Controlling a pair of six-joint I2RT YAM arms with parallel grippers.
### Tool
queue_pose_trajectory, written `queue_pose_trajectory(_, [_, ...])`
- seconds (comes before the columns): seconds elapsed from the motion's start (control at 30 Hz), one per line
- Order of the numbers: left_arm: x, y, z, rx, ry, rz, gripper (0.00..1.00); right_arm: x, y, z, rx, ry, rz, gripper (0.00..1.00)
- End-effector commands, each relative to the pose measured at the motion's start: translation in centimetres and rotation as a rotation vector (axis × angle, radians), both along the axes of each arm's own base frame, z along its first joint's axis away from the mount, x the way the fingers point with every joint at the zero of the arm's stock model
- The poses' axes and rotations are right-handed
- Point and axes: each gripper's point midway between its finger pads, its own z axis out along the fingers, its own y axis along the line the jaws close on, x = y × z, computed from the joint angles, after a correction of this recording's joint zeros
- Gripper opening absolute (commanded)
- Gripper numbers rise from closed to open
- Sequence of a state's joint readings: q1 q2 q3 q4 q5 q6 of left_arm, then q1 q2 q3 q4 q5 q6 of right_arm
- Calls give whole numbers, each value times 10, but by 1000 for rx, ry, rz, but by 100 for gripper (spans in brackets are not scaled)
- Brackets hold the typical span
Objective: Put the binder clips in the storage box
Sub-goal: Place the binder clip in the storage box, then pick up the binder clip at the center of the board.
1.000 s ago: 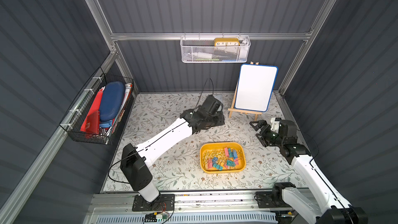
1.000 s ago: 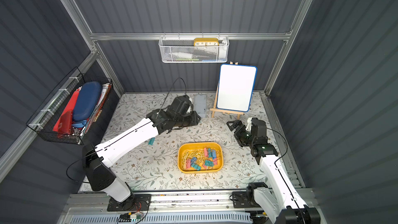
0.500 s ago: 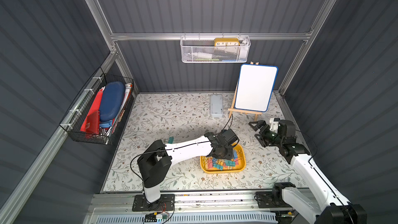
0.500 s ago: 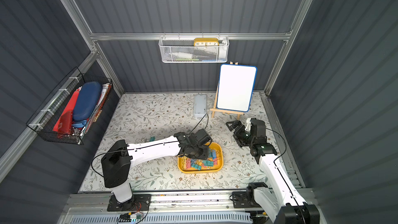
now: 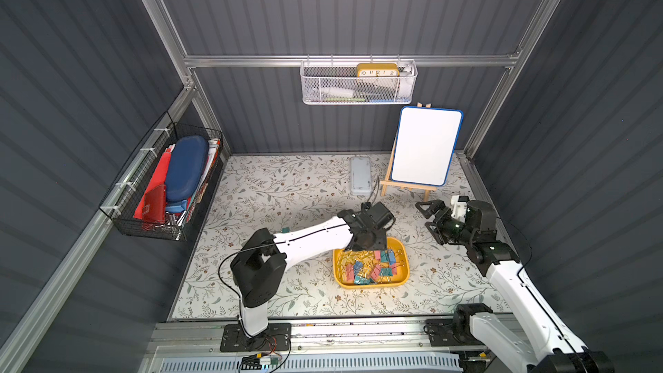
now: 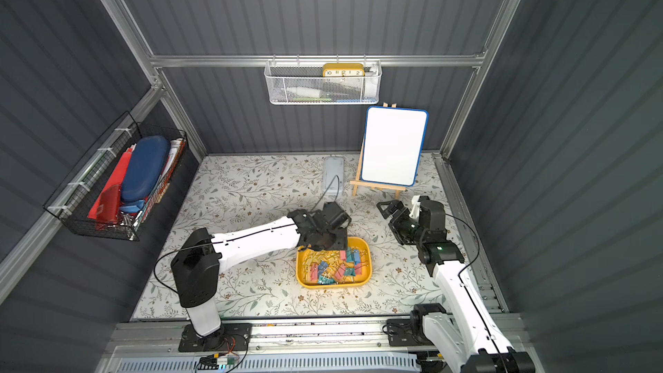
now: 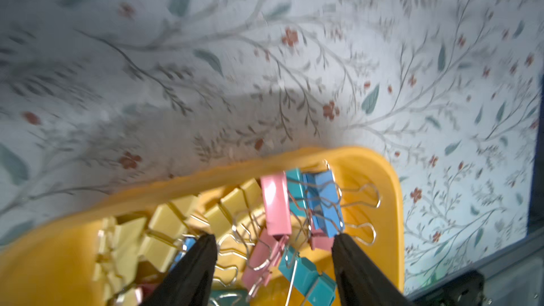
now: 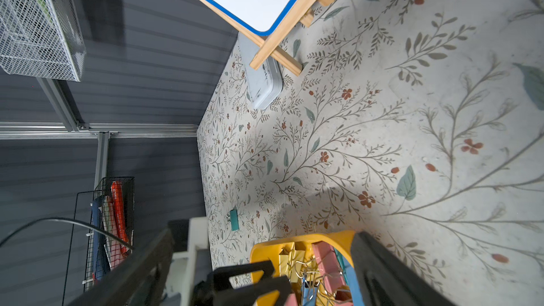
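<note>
The yellow storage box (image 5: 373, 284) (image 6: 333, 284) sits front centre on the floral table and holds several pastel binder clips (image 5: 373, 267) (image 6: 337, 267). My left gripper (image 5: 369, 244) (image 6: 324, 242) hovers over the middle of the box's far edge. In the left wrist view this gripper (image 7: 273, 236) is open, its black fingers apart above the pile. A teal clip (image 7: 306, 275) lies loose between them, on top of the other clips. One more teal clip (image 5: 286, 230) (image 8: 234, 219) lies on the table left of the box, beside the left arm. My right gripper (image 5: 428, 220) (image 6: 389, 222) (image 8: 262, 260) stands open and empty, right of the box.
A flat grey case (image 5: 360, 175) lies at the back, next to a whiteboard on a wooden easel (image 5: 425, 147). A black wire basket (image 5: 168, 188) hangs on the left wall. A white mesh basket (image 5: 358, 82) hangs on the back wall.
My left arm has swung from the back, by the grey case, forward to the storage box's far edge. The right arm has not moved.
</note>
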State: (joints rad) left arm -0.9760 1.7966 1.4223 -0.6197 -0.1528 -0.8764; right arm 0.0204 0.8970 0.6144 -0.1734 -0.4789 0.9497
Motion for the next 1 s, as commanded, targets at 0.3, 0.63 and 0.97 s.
queue_pose_trajectory(0.3, [89,239,-4,74,-20,600,99,-6,3,0,5,8,23,99])
queue_pose_trajectory(0.63, [79,256,-55,-51,158,846,99,-4,5,-2,13,16,32,99])
queue_pose_trajectory(0.97, [74,288,-73,-74,302,1122,99,-6,4,-4,0,19,35,99])
